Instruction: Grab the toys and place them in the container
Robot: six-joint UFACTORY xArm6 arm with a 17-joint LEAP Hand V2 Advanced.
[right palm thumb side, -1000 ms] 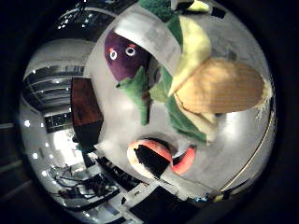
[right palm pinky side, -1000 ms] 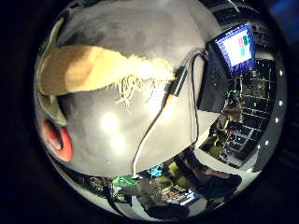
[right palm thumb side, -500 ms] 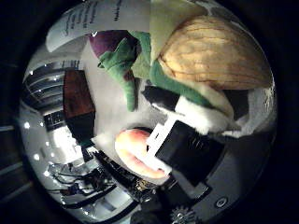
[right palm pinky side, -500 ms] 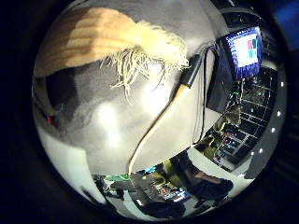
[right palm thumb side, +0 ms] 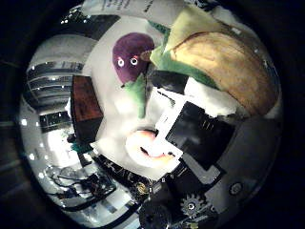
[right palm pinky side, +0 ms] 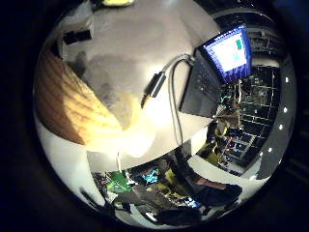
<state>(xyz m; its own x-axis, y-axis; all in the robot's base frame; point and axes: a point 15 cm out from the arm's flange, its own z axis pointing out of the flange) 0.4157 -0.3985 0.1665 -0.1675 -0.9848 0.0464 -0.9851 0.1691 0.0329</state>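
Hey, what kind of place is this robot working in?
Probably a robotics lab or workshop: an open laptop sits on the white table, with cluttered workbenches beyond.

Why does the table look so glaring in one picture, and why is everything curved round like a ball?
Little finger side view: lamp glare whitens the table beside the corn toy, and the laptop bends with the very wide lens. Thumb side view: the hand blocks and shades the middle, and the eggplant toy curves too.

text: none legible | paper sheet [right palm thumb side: 138, 9]: print too blurred
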